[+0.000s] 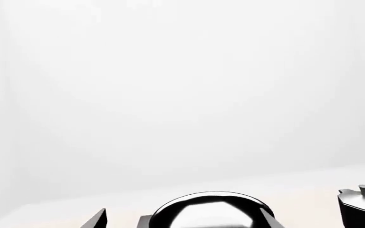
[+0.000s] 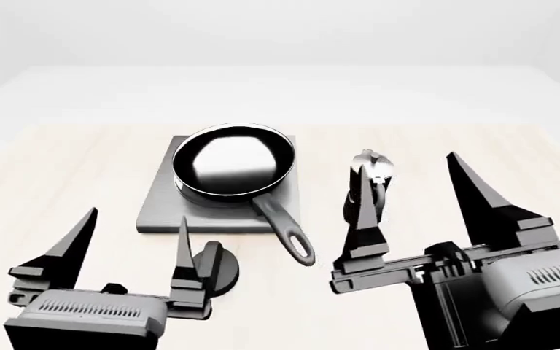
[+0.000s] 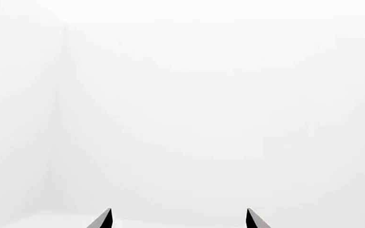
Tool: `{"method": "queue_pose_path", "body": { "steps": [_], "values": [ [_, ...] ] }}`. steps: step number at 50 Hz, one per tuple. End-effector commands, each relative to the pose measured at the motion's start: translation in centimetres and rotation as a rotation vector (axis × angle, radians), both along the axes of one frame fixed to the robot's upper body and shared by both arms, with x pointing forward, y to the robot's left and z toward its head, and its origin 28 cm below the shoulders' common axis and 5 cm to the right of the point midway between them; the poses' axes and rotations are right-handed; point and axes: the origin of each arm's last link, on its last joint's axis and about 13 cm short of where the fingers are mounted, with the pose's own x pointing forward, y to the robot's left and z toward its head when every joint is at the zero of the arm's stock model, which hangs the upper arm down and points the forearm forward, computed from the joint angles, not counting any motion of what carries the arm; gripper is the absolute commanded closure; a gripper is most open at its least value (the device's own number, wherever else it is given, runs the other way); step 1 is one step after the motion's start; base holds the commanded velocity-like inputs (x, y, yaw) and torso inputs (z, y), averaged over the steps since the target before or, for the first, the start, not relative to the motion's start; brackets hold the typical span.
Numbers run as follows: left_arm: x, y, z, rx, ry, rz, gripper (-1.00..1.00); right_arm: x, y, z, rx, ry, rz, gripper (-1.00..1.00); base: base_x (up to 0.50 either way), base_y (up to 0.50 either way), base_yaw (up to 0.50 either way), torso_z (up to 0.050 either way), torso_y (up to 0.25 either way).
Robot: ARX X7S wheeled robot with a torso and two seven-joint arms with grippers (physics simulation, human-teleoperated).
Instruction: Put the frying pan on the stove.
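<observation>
Two grippers, both spread & empty: left gripper near-left, by a small black knob. Frying pan sits on stove, centre. Moka pot, partly hidden, probably upright. Right gripper near-right.

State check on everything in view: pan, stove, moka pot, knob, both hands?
frying pan: upright on the stove, empty, handle pointing toward the robot past the plate's near edge.
stove: flat on the table, pan on its burner.
moka pot: upright, right of the stove, partly hidden by the right hand.
black knob: on the table, behind the left hand's finger.
left hand: open, empty.
right hand: open, empty.
</observation>
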Motion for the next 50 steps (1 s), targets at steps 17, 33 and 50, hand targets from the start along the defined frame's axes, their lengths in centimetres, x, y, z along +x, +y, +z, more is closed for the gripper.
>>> {"method": "queue_pose_path", "body": {
  "steps": [17,33,50],
  "values": [
    [-2.1,-0.4,1.8,0.001,-0.068,-0.034,-1.00,-2.7,-0.7,1.2,0.034,-0.068,0.018,-1.00,0.00,0.00,0.00,0.000,0.000],
    [-3.3,-0.6,2.6,0.008,-0.106,-0.051,-1.00,-4.2,-1.2,1.9,0.052,-0.117,0.010,-1.00,0.00,0.00,0.00,0.000,0.000],
    [-4.4,-0.6,3.2,0.001,-0.147,-0.063,-1.00,-5.4,-1.9,2.4,0.069,-0.171,0.018,-1.00,0.00,0.00,0.00,0.000,0.000]
  ]
}}
